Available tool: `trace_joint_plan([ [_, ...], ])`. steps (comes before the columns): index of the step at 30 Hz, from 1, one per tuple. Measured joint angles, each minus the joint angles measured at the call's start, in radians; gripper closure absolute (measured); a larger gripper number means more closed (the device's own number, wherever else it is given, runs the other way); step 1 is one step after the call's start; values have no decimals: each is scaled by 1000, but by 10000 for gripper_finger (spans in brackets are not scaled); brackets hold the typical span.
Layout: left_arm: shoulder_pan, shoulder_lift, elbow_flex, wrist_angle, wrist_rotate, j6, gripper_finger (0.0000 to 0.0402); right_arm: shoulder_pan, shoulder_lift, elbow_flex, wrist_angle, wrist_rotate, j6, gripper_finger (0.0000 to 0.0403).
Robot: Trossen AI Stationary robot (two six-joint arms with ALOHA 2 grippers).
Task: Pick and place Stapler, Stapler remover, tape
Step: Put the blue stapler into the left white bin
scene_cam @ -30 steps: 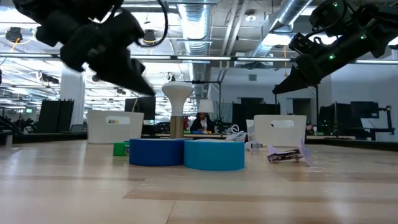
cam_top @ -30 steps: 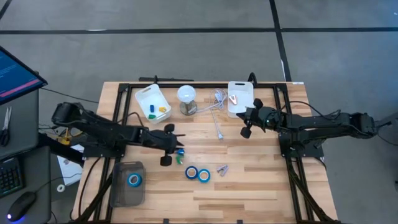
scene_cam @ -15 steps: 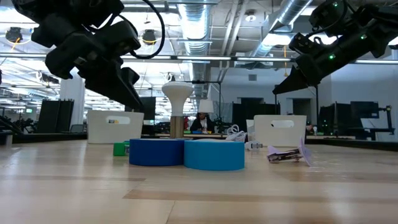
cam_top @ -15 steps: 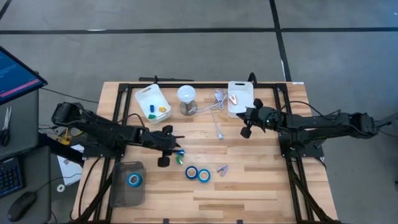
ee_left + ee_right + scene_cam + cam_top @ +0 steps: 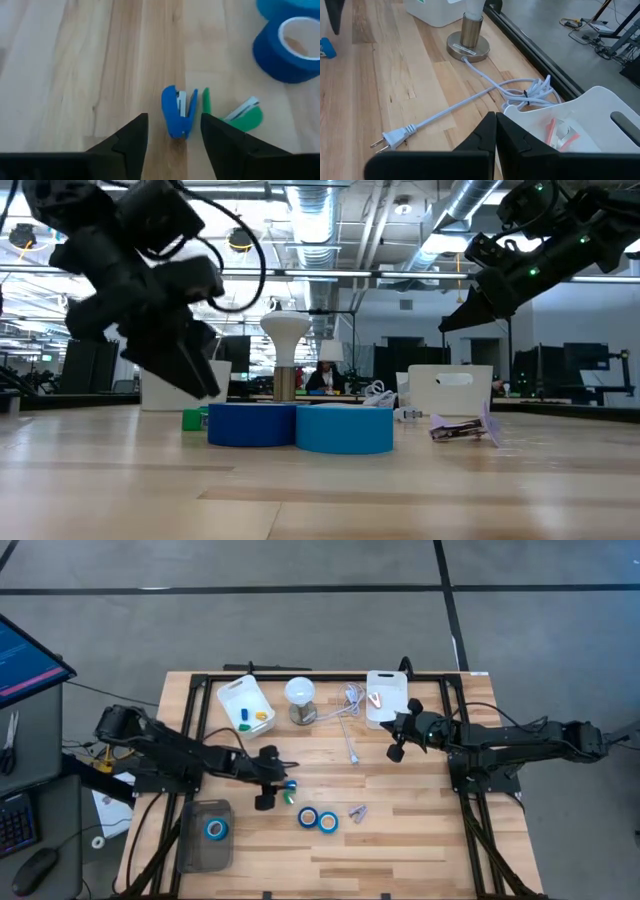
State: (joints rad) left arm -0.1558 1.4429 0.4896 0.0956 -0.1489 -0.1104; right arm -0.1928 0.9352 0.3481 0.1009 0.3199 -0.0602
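Note:
A small blue stapler (image 5: 179,111) lies on the wooden table, and a green one (image 5: 242,116) lies just beside it. My left gripper (image 5: 173,121) is open low over the blue stapler, one finger on either side of it and apart from it; the high view also shows this gripper (image 5: 266,778). Two blue tape rolls (image 5: 308,817) (image 5: 328,822) rest flat nearer the table's front. A third roll (image 5: 215,830) sits in a grey tray (image 5: 197,852). The stapler remover (image 5: 357,812) lies right of the rolls. My right gripper (image 5: 397,742) hangs shut above the table's back right.
At the back stand a white bin (image 5: 245,705) with small coloured items, a lamp (image 5: 300,698) with its white cord (image 5: 470,102) trailing over the table, and a white container (image 5: 386,698). Bare wood lies along the near edge.
My left gripper has come down toward the blue stapler, tipped its fingers more steeply downward and opened them. Nothing on the table has moved.

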Motion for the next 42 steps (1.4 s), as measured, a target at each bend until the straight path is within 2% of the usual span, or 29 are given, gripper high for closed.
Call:
trace_joint_plan([
  [10, 0, 117, 2, 72, -15, -5, 230, 0, 0, 0, 0, 0, 0, 403],
  [17, 5, 128, 1, 118, -14, -4, 236, 0, 0, 0, 0, 0, 0, 403],
  [32, 7, 128, 1, 123, -15, -11, 347, 0, 0, 0, 0, 0, 0, 403],
  [37, 7, 128, 1, 124, -17, -8, 347, 0, 0, 0, 0, 0, -1, 403],
  [42, 12, 103, 0, 105, -93, 12, 337, 0, 0, 0, -1, 0, -1, 403],
])
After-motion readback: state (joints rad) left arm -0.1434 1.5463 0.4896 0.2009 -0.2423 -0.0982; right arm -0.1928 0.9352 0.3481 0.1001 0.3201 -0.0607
